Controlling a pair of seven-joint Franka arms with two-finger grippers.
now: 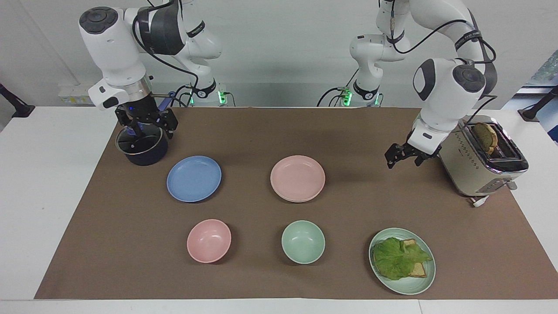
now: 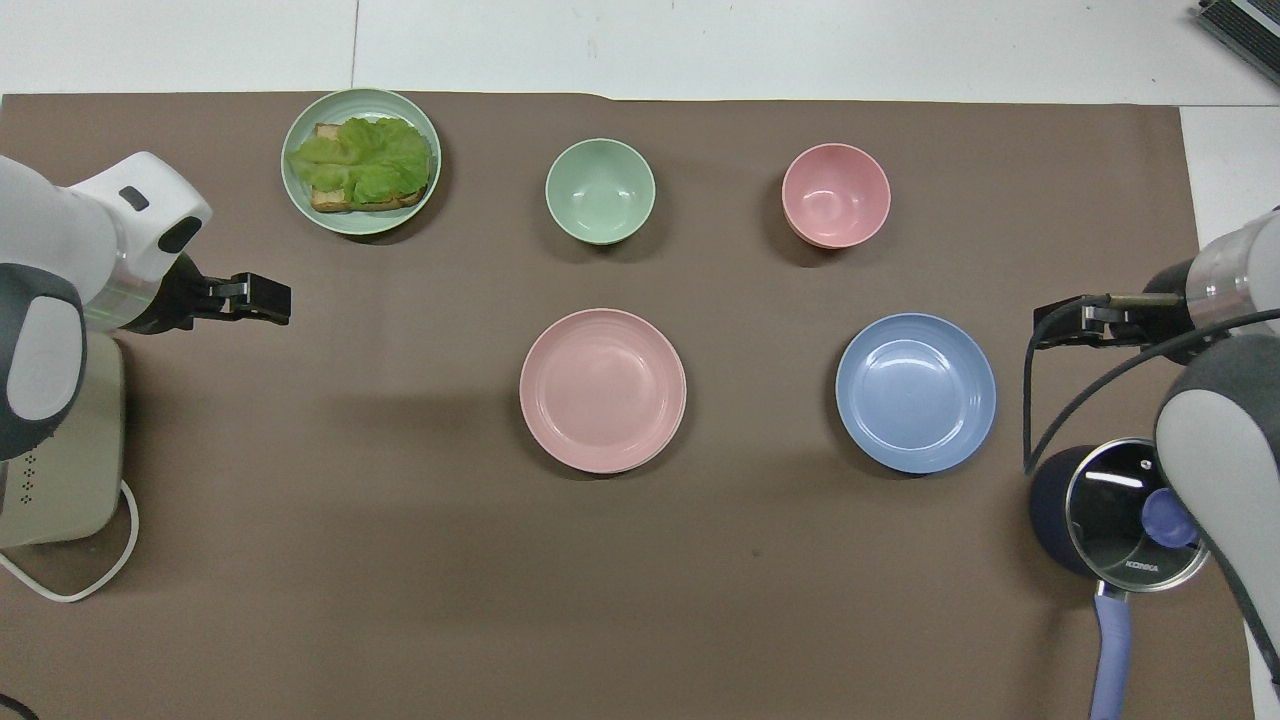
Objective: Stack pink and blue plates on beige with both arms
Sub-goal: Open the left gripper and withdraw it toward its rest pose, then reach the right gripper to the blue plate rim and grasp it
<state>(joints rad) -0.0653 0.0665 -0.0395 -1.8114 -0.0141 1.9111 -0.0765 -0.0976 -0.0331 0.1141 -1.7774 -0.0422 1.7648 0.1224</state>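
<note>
The pink plate (image 1: 297,178) (image 2: 602,388) lies mid-table on top of another plate. Only a thin pale rim of that lower plate, the beige one (image 1: 301,201), shows under it. The blue plate (image 1: 194,178) (image 2: 915,392) lies alone on the mat beside it, toward the right arm's end. My left gripper (image 1: 403,158) (image 2: 268,298) hangs open and empty over the mat next to the toaster, well clear of the pink plate. My right gripper (image 1: 147,125) (image 2: 1062,326) waits open and empty over the lidded pot.
A toaster (image 1: 479,157) holding bread stands at the left arm's end. A dark lidded pot (image 1: 141,147) sits at the right arm's end. Farther from the robots stand a pink bowl (image 1: 209,240), a mint-green bowl (image 1: 303,241) and a green plate (image 1: 407,288) with a lettuce sandwich.
</note>
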